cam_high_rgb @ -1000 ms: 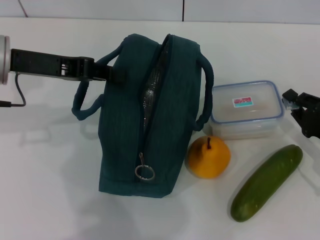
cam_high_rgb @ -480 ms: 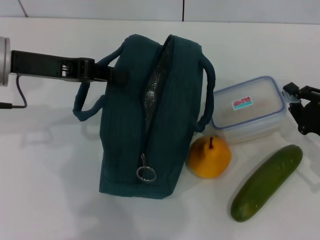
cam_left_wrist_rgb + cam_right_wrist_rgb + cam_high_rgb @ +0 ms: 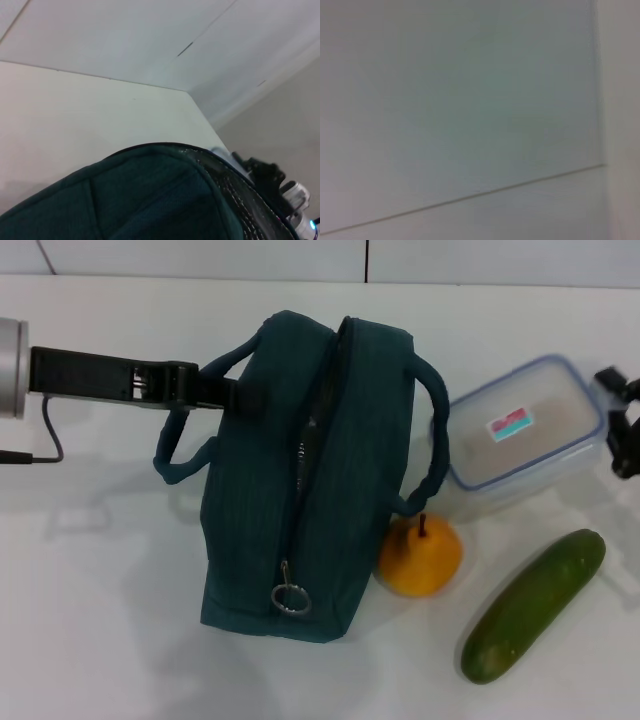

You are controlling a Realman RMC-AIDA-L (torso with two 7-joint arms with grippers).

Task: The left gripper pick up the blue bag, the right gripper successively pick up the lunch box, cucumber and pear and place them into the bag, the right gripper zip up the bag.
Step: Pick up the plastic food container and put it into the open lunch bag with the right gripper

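The blue bag [image 3: 300,480] stands in the middle of the table, its zipper partly open and the ring pull [image 3: 290,598] at the near end. My left gripper [image 3: 245,395] reaches in from the left and is shut on the bag's left side. The left wrist view shows the bag's fabric [image 3: 150,200] close up. At the right, the lunch box [image 3: 525,435] is tilted and raised, with my right gripper [image 3: 612,420] shut on its right end. The pear [image 3: 420,556] sits against the bag's near right side. Further right, the cucumber [image 3: 535,605] lies diagonally.
The white table [image 3: 100,620] spreads left of and in front of the bag. A wall seam runs along the table's far edge. The right wrist view shows only a pale wall.
The lunch box has risen off the table, tilted, and moved up and right with the right gripper. The bag has shifted slightly right and its opening looks narrower.
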